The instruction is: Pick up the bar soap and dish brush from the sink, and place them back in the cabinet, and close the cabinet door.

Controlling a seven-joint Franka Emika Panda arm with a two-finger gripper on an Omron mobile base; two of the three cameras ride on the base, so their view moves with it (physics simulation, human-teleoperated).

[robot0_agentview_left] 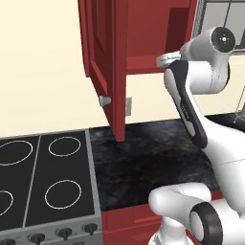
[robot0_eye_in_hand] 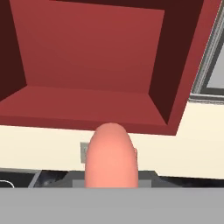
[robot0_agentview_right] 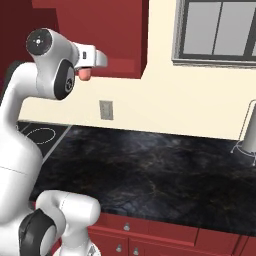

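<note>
The salmon-pink bar soap [robot0_eye_in_hand: 111, 155] stands between my gripper's jaws, low in the middle of the hand view, and it also peeks out below the hand [robot0_agentview_right: 86, 74]. My gripper [robot0_agentview_right: 90, 64] is shut on it, raised just in front of and slightly below the open cabinet [robot0_eye_in_hand: 87, 57], whose red floor panel [robot0_eye_in_hand: 83, 105] is bare. In the left base view the hand [robot0_agentview_left: 165, 59] sits at the cabinet's lower edge. The cabinet door [robot0_agentview_left: 103, 52] is swung wide open to the left, its grey knob [robot0_agentview_left: 104, 100] facing out. The sink and the dish brush are out of view.
Black marbled counter [robot0_agentview_left: 153, 162] lies below the arm, with a stove top [robot0_agentview_left: 43, 177] at its left. A wall outlet [robot0_agentview_right: 105, 109] sits under the cabinet. A window [robot0_agentview_right: 215, 30] and a grey metal piece [robot0_agentview_right: 248, 135] are to the right. Red drawers [robot0_agentview_right: 150, 235] line the front.
</note>
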